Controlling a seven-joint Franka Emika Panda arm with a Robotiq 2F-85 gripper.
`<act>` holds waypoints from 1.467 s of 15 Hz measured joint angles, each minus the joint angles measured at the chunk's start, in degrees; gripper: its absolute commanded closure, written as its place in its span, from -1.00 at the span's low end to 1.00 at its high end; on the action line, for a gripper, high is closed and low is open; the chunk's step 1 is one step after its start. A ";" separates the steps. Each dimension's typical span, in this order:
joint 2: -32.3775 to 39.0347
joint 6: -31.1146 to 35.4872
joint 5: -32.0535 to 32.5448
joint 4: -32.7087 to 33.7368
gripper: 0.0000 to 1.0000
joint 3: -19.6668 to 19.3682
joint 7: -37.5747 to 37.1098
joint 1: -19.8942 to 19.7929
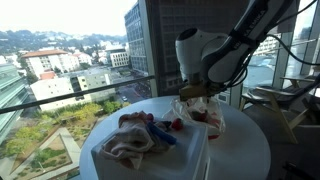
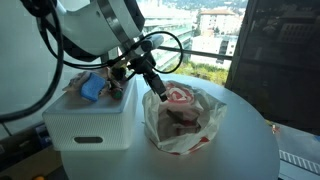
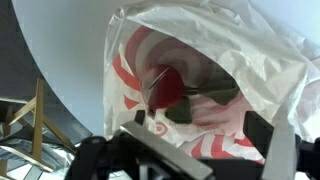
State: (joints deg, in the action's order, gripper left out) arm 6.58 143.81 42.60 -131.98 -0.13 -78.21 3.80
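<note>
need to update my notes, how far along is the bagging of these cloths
Done: a red flower with dark green leaves already lies inside the plastic bag. In hand: the gripper hangs over the bag's mouth, jaws apart, holding nothing. Left: a heap of cloths lies in the white box, not yet bagged.

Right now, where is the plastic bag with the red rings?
In an exterior view the plastic bag sits on the round white table, just to the picture's right of the white box of clothes, directly under the pincer.
</note>
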 measured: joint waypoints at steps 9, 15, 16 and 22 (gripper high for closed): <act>-14.15 -7.72 -11.38 -3.48 -1.00 8.69 3.36 4.32; -13.52 -7.47 -17.44 -1.75 -1.00 12.94 10.44 6.41; -12.41 -7.59 -17.44 -1.25 -1.00 12.94 10.77 6.28; -5.31 -8.68 -22.08 1.22 -1.00 11.05 14.25 4.88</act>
State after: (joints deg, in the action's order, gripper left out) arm 1.27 135.14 20.51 -130.77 10.92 -63.96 8.69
